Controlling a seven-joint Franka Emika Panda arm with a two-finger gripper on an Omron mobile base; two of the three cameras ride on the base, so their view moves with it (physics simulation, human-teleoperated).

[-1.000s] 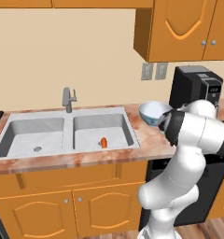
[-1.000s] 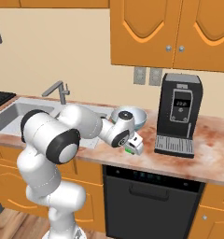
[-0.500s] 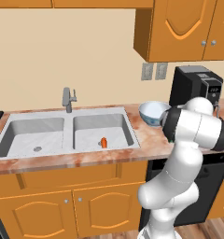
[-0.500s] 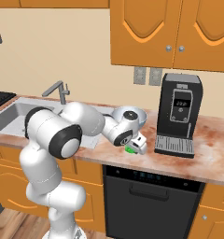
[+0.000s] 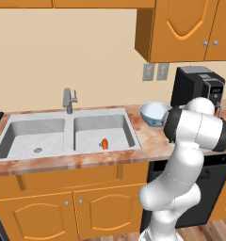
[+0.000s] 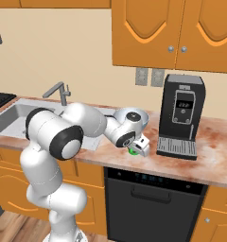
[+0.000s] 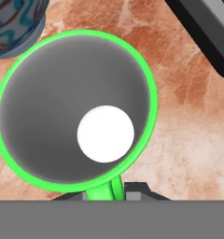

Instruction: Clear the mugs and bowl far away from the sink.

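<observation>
I see tight quarters around my claw (image 6: 135, 147): the green mug (image 7: 76, 112) sits right under it, the bowl (image 6: 132, 117) just behind and the coffee machine (image 6: 181, 115) close on the right. The table (image 6: 214, 160) lies bare right of the machine, and the sink (image 5: 63, 134) basins are open to the left, under the faucet (image 5: 68, 100)

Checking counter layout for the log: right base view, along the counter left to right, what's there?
Sink → faucet → bowl → coffee machine.
</observation>
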